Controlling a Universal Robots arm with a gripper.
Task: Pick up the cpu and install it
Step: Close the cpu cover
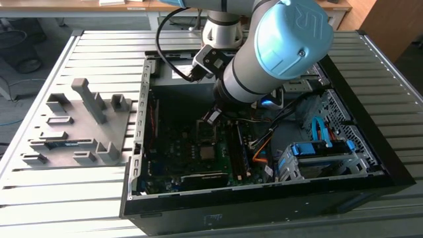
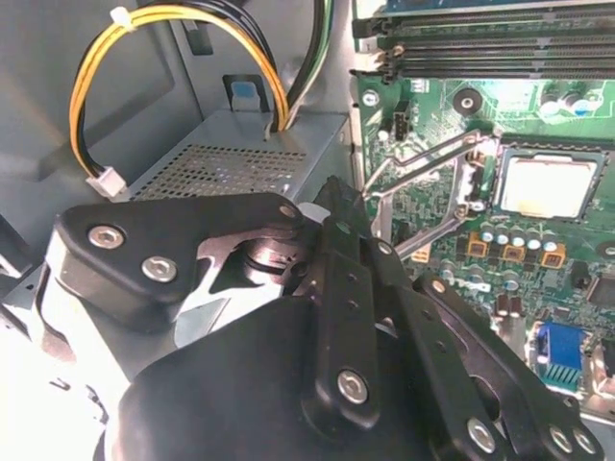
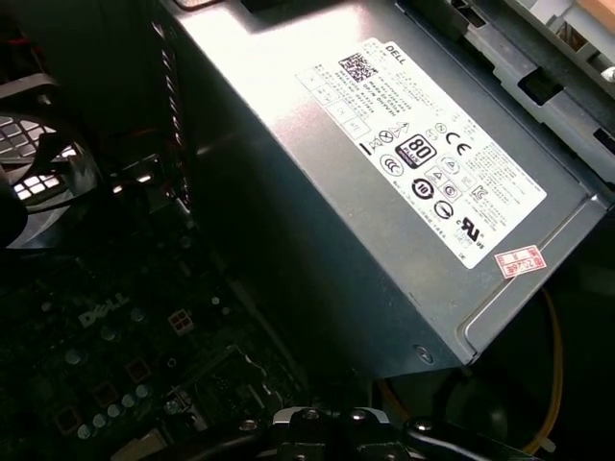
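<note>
Where the cpu (image 2: 545, 185) lies, its latch (image 2: 419, 158) stands raised.

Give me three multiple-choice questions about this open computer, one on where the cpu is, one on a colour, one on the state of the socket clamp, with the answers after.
1. Where does the cpu lie?
A. on the slatted table outside the case
B. in the socket on the motherboard
C. on top of the power supply

2. What colour is the motherboard?
A. green
B. red
C. white

3. How does the metal retention frame stand?
A. folded down over the cpu
B. taken off and lying outside the case
C. swung open beside the socket

Answers:
1 B, since the second wrist view shows the silver square seated inside the socket.
2 A, since the board around the socket is green.
3 C, since the frame rises to one side and the cpu's top is uncovered.
</note>
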